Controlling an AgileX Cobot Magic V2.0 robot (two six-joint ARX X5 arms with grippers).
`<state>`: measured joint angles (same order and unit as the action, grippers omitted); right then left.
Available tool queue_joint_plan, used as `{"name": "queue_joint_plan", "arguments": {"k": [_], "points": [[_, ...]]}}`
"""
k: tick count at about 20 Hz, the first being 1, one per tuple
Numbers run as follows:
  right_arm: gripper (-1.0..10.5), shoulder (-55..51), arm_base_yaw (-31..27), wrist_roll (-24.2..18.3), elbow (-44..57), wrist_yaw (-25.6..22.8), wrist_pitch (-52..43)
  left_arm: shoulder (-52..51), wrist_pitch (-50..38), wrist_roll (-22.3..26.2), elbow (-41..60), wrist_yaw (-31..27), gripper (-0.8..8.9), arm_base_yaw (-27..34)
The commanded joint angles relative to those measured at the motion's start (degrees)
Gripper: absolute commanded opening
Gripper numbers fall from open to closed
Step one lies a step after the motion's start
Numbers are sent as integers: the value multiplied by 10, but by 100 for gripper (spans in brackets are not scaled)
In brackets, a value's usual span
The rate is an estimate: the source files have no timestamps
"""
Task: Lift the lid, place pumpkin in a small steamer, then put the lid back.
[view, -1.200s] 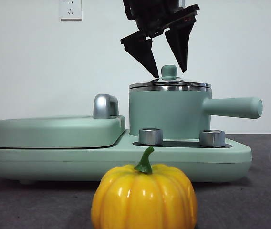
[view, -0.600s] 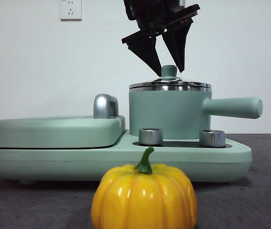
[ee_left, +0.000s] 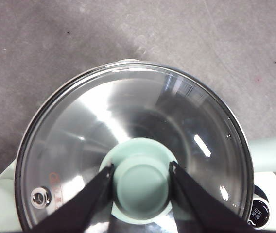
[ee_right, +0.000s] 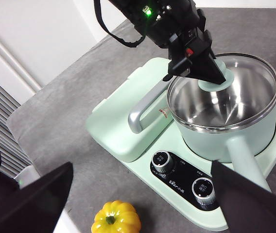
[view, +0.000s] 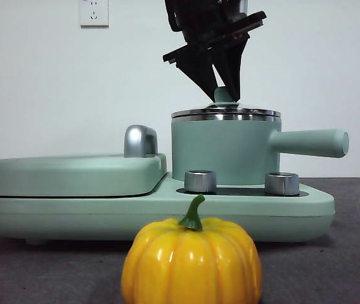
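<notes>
**Left gripper on the lid knob**

While the lid [ee_left: 133, 145] sits on the small steamer [view: 224, 149], the left gripper [ee_left: 141, 177] has its jaws narrowed against both sides of the mint-green knob [ee_left: 141, 182]. Small print beside the control dials [ee_right: 162, 161] is too fine to read, as is a faint orange mark on the glass. The lid is clear, steel-rimmed, with a small vent. The pumpkin [view: 191, 259], glossy yellow-orange with a green stem, stands on the grey table [view: 351, 266] in front of the cooker base [view: 135, 212]; the front view cuts off its underside. The right gripper [ee_right: 143, 194] hangs well above, jaws wide apart.
</notes>
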<state>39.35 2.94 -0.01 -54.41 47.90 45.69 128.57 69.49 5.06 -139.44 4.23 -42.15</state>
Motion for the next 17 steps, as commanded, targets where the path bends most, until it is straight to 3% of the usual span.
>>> {"name": "queue_joint_plan", "arguments": {"k": [1, 9, 13, 17], "points": [[452, 2, 1, -5, -9, 1, -1, 19, 3, 3, -17, -2, 28, -7], [452, 13, 5, -2, -22, -3, 17, 13, 30, -8, -104, -2, 14, -4], [452, 71, 39, 0, -87, -64, 78, 12, 65, -19, -161, -2, 14, 10], [452, 138, 129, 1, -152, -161, 144, -2, 95, -32, -167, -2, 14, 43]]}}
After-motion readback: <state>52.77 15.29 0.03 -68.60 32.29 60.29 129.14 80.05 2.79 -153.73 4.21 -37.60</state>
